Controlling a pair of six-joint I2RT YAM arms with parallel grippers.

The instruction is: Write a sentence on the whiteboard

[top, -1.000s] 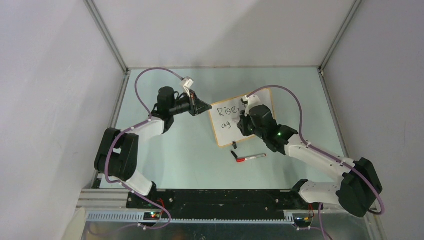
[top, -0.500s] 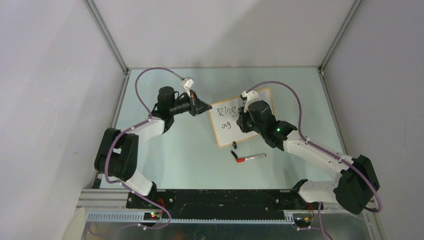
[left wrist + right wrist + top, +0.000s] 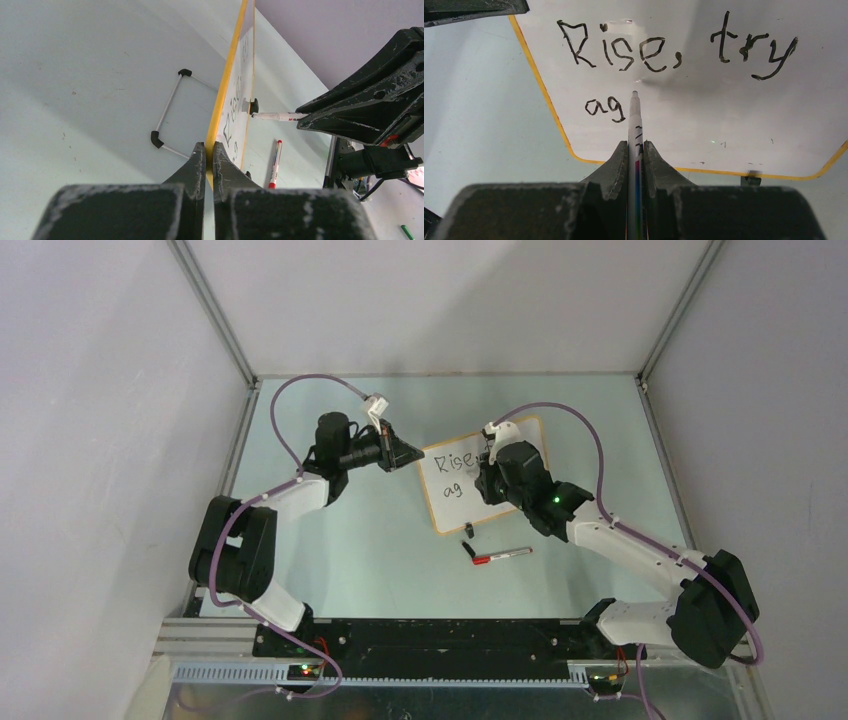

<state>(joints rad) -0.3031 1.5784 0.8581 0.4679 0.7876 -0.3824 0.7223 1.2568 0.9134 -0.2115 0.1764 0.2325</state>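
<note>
Whiteboard [image 3: 724, 125] reads "Rise, try" above "ag".

The pale green tabletop [image 3: 340, 540] carries the whiteboard [image 3: 450, 495], propped at a tilt on a thin wire support [image 3: 170, 107]. A white marker [image 3: 505, 554] with red on it lies flat near the board's front edge, not touching it.

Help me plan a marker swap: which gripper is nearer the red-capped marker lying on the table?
Right. The right gripper, holding a pen at the whiteboard, sits just beyond the red-capped marker; the left gripper clamps the whiteboard's left edge, farther away.
</note>
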